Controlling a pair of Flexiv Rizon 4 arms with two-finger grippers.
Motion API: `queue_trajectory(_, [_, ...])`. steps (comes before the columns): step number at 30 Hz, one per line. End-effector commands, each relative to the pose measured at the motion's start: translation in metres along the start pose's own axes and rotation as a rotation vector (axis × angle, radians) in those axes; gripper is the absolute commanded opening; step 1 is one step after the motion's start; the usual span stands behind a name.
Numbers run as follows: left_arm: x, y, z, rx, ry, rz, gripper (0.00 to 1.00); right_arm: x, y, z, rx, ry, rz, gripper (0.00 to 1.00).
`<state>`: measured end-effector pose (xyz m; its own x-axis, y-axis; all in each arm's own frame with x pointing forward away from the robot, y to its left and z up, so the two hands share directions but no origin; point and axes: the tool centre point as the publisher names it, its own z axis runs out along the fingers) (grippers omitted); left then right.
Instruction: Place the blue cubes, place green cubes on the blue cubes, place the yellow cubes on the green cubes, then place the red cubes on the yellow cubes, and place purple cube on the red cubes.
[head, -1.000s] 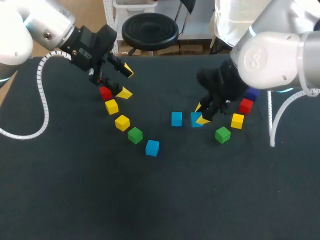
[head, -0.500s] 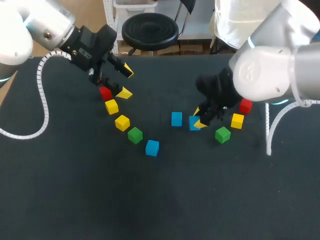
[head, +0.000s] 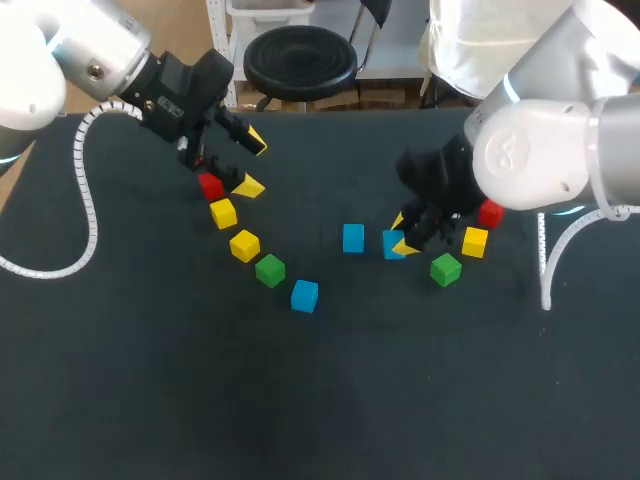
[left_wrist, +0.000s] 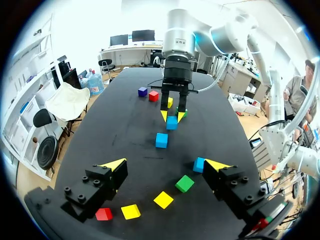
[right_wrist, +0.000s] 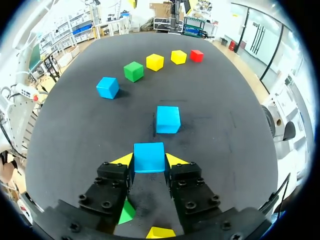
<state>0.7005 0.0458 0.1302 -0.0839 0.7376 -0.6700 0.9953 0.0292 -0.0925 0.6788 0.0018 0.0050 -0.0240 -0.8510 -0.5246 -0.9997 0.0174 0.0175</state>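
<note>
Between the yellow tips of my right pincer (right_wrist: 149, 162): blue cube (right_wrist: 149, 156), gripped on both sides, right of centre in head view. Just ahead, a second blue cube (right_wrist: 168, 119). Risk: a careless slide bumps it; a shallow grip may let mine twist.

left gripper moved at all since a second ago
No. The left gripper hangs in the same spot beside the red cube in the head view, no nearer to it and no farther from it than before.
</note>
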Motion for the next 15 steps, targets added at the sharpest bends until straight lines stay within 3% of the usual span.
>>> queue_trajectory(1, [-0.0001, 0.0003, 0.0004, 0.000, 0.001, 0.001, 1.00, -0.0015, -0.0082, 0.0016, -0.014, 0.000, -0.004, 0.00])
queue_trajectory(15, [-0.0001, 0.0003, 0.0004, 0.000, 0.001, 0.001, 1.00, -0.0015, -0.0103, 0.0081, -0.026, 0.001, -0.001, 0.00])
